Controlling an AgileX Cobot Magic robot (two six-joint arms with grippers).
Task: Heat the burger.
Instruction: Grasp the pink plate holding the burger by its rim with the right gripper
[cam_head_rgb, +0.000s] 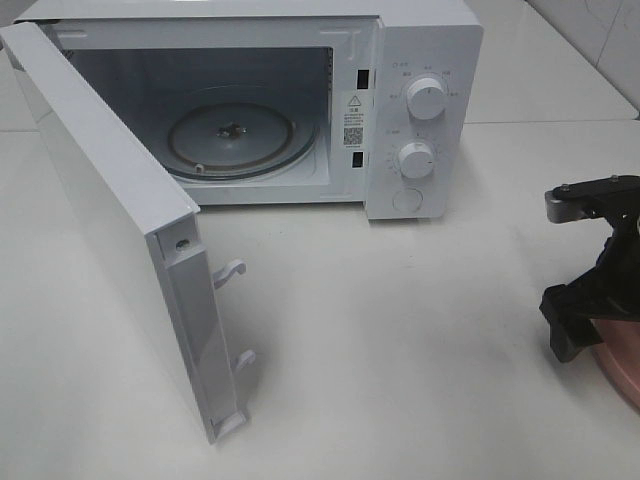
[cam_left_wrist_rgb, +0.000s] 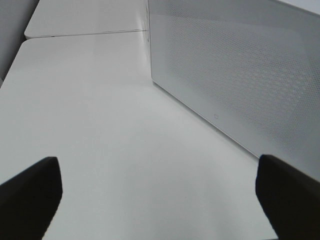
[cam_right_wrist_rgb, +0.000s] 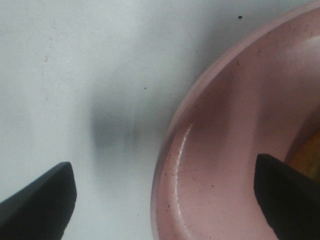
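The burger shows only as a golden-brown sliver (cam_right_wrist_rgb: 307, 156) at the edge of the right wrist view, on the pink plate (cam_right_wrist_rgb: 235, 150). In the exterior view the plate (cam_head_rgb: 626, 368) peeks in at the right edge under my right gripper (cam_head_rgb: 598, 305). That gripper (cam_right_wrist_rgb: 162, 170) is open, its fingers straddling the plate's rim, one over the bare table and one over the plate's inside. My left gripper (cam_left_wrist_rgb: 157, 164) is open with nothing in it, low over the table beside the microwave door (cam_left_wrist_rgb: 235, 75). It is out of the exterior view.
The white microwave (cam_head_rgb: 425, 100) stands at the back with its door (cam_head_rgb: 110, 220) swung wide toward the front left. Its glass turntable (cam_head_rgb: 240, 135) carries nothing. White tabletop (cam_head_rgb: 400, 340) stretches between the door and the plate.
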